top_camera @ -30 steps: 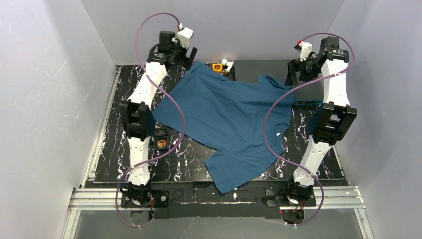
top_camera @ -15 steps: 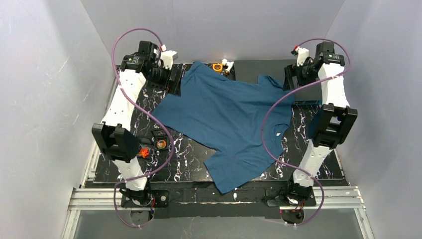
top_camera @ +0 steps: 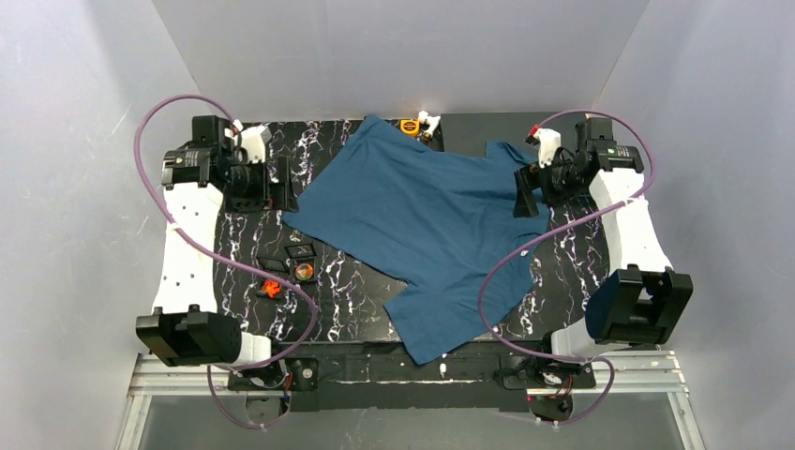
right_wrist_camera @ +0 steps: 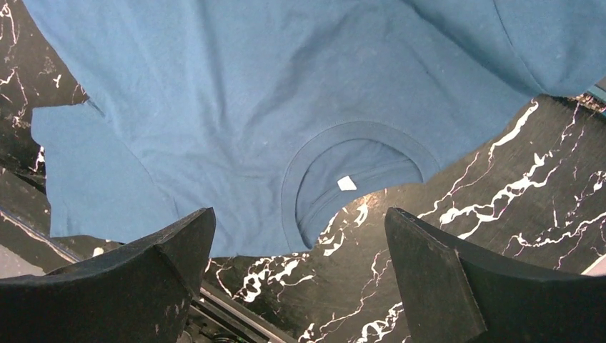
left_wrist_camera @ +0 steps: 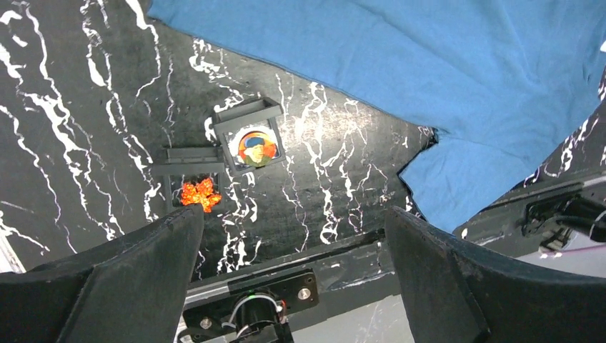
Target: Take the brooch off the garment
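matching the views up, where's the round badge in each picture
top external: round badge lies left of the garment, near its lower sleeve.
left wrist: left of centre, inside a black square frame, below the garment.
right wrist: not in it.
shared landmark: the garment, in all three.

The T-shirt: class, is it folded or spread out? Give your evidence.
Spread out. The T-shirt lies flat across the table, near sleeve and far sleeve extended, neck opening showing; no fold is visible.
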### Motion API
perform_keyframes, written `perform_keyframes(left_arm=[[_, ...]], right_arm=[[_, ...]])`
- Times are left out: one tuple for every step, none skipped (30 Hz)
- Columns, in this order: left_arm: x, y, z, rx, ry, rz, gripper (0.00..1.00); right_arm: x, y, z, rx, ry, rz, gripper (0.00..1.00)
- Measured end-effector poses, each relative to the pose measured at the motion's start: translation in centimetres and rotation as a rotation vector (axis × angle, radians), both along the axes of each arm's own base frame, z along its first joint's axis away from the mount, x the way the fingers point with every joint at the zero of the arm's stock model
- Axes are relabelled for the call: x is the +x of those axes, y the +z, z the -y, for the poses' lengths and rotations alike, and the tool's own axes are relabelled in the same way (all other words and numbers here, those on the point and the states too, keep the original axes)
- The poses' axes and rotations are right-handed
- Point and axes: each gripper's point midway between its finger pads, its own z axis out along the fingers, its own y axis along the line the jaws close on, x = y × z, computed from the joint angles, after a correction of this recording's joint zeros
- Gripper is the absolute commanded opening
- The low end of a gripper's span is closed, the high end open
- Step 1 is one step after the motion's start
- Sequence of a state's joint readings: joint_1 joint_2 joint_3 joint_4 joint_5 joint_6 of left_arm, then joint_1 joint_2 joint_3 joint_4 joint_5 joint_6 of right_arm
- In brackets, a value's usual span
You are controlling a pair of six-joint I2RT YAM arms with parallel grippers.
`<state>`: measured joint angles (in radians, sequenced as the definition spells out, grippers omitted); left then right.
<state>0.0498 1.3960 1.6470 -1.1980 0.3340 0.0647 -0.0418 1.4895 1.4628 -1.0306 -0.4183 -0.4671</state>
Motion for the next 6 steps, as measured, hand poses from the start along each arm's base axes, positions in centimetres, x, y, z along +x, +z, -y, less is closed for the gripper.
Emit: perform_keyframes(left_arm=[[-0.15,-0.01,-0.32,-0.003,0.019,-0.002,0.98],[-0.22,-0.07,-0.63,-0.007,0.038,-0.004,0.98],[-0.28,-0.17,-0.88,-0.009,0.052,-0.009,0.98],[-0.31,-0.25,-1.00,-0.013,0.062,-0.014,0.98],[-0.30,-0.27,-1.02,-0.018,0.067,-0.016,0.98],[-0.31,-0.26,-0.96,-0.022,0.069,-0.017,0.98]], right_arm=[[-0.28,0.05,0.02,-0.002,-0.001,0.001,0.98],[-0.40,0.06,0.06,-0.004,-0.002,0.003,0.98],[-0.48,0.06,0.06,-0.004,-0.002,0.005,0.98],[-0.57,0.03,0.07,-0.005,-0.003,0.005,0.98],[-0.61,-0.02,0.07,-0.006,-0.003,0.004,0.98],[-0.65,-0.07,0.09,-0.007,-0.003,0.003,0.98]])
